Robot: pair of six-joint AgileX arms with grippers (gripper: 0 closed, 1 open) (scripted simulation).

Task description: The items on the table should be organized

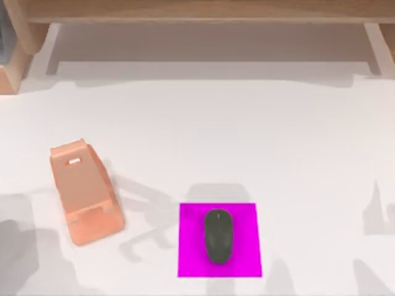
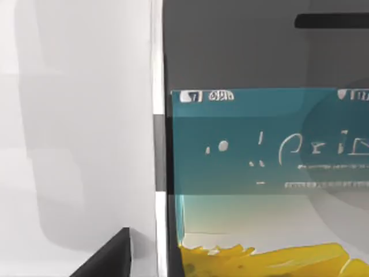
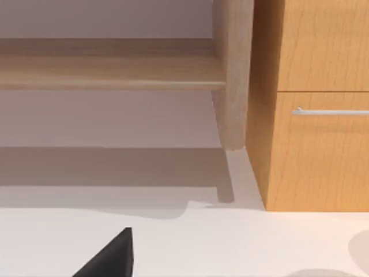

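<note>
Left gripper [image 2: 109, 259]: one dark wedge of it enters the left wrist view, close against the smartphone [image 2: 259, 150]. I cannot tell whether this gripper is apart, together or clamped on anything. The smartphone sits very near the camera. Its lit screen shows a teal band with white marks, a pale band and a yellow patch, and its silver edge [image 2: 158, 144] runs alongside the white table [image 2: 75, 115]. I cannot tell whether the phone rests on the table or is raised off it.

Right gripper [image 3: 109, 257]: a dark wedge of it shows in the right wrist view, over the white table and facing the light wooden shelf unit [image 3: 115, 69]. Beside the shelf upright stands a drawer front with a silver handle [image 3: 331, 111]. Whether this gripper is apart or together I likewise cannot tell.

Top view: the dark grey mouse [image 1: 218, 235] lies lengthwise on the magenta pad [image 1: 247, 213], near the pad's middle and wholly within its edges. The pad lies flat on the table's near part, slightly right of centre. The peach-orange phone stand [image 1: 85, 191] stands on the table's left part, well apart from the pad, with nothing in its cradle. Grey shadows fall on the tabletop between stand and pad and along the near left and right margins. The shelf unit spans the far edge of the table.
</note>
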